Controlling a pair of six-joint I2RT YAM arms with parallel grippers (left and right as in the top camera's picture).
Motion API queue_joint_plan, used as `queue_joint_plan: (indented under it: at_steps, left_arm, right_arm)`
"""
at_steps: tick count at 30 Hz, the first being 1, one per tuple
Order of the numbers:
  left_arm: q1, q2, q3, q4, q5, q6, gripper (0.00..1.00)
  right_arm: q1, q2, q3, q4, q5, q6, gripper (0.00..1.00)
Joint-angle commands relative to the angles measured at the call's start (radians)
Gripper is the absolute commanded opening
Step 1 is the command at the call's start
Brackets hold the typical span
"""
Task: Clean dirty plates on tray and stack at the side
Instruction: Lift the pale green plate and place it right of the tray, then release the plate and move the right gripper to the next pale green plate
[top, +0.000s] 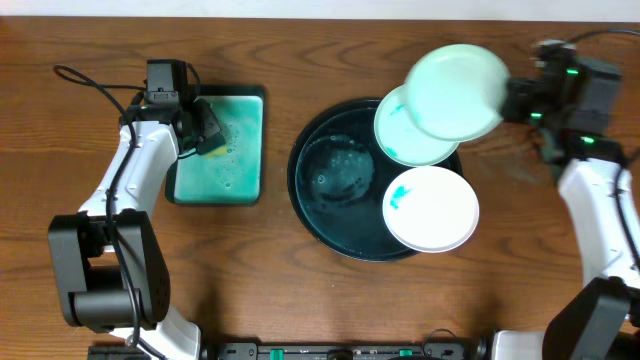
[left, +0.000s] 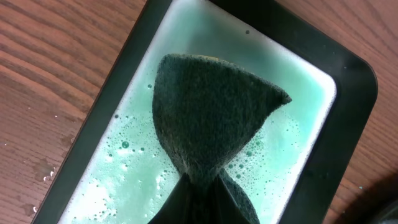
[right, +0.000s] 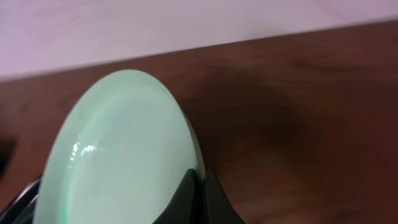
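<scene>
Right wrist: glossy, pale-green plate (right: 118, 155)

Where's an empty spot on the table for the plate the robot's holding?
Bare wood lies between the round tray and the right arm, and along the front edge. The round tray is crowded with two plates.

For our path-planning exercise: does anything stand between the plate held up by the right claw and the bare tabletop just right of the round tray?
Nothing visible does. The raised plate in the right claw hangs over the far right edge of the round tray; the tabletop beside it shows bare wood.
</scene>
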Motion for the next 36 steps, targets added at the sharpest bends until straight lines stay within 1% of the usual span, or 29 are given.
queue_joint_plan:
  at_steps: [1, 4, 7, 9, 15, 21, 22, 23, 25, 26, 27, 29, 31, 34, 36]
  left_arm:
    - [0.003, -0.001, 0.005, -0.002, -0.004, -0.009, 0.07]
    - [0.003, -0.001, 0.005, -0.002, -0.004, -0.009, 0.07]
    - [0.003, -0.001, 0.005, -0.002, -0.004, -0.009, 0.07]
    - [0.003, -0.001, 0.005, -0.002, -0.004, -0.009, 0.07]
    - [0.003, -0.001, 0.005, -0.004, -0.004, -0.009, 0.07]
    - [0.003, -0.001, 0.005, -0.006, -0.004, -0.009, 0.07]
    - [0.003, -0.001, 0.005, -0.006, -0.004, -0.009, 0.07]
    - [0.003, -0.001, 0.005, -0.006, -0.004, -0.009, 0.07]
    - [0.003, -0.001, 0.005, -0.005, -0.004, -0.009, 0.07]
    - [0.003, -0.001, 0.005, -0.005, -0.004, -0.009, 0.07]
    - [0.003, -0.001, 0.005, -0.005, -0.004, -0.009, 0.07]
    - [0.003, -0.001, 0.005, -0.005, -0.004, -0.009, 0.07]
    - [0.003, -0.001, 0.005, -0.005, -0.004, -0.009, 0.07]
    - [0.003, -0.001, 0.005, -0.005, -0.004, -0.009, 0.07]
    - [0.003, -0.001, 0.005, -0.005, -0.004, -0.009, 0.07]
  right_arm:
    - [-0.132, -0.001, 0.001, -0.005, -0.054, 0.101, 0.01]
    - [-0.234, 0.023, 0.001, -0.004, -0.053, 0.123, 0.01]
    - [-0.307, 0.066, 0.001, -0.004, -0.043, 0.122, 0.01]
    - [-0.346, 0.115, 0.001, 0.008, -0.003, 0.122, 0.01]
    - [-0.38, 0.266, 0.001, 0.121, 0.021, 0.122, 0.01]
    - [-0.369, 0.361, 0.001, 0.155, 0.021, 0.121, 0.01]
    - [-0.368, 0.364, 0.001, 0.156, 0.021, 0.119, 0.05]
    - [-0.367, 0.364, 0.001, 0.155, 0.021, 0.11, 0.11]
    - [-0.366, 0.359, 0.004, 0.149, 0.01, 0.099, 0.33]
    - [-0.366, 0.354, 0.007, 0.143, -0.004, 0.099, 0.38]
    - [-0.366, 0.347, 0.016, 0.127, -0.023, 0.099, 0.42]
    - [-0.364, 0.331, 0.043, 0.084, -0.052, 0.099, 0.46]
    - [-0.354, 0.309, 0.089, 0.019, -0.058, 0.091, 0.46]
    - [-0.308, 0.28, 0.184, -0.121, -0.058, 0.01, 0.47]
    - [-0.259, 0.278, 0.246, -0.211, -0.059, -0.058, 0.52]
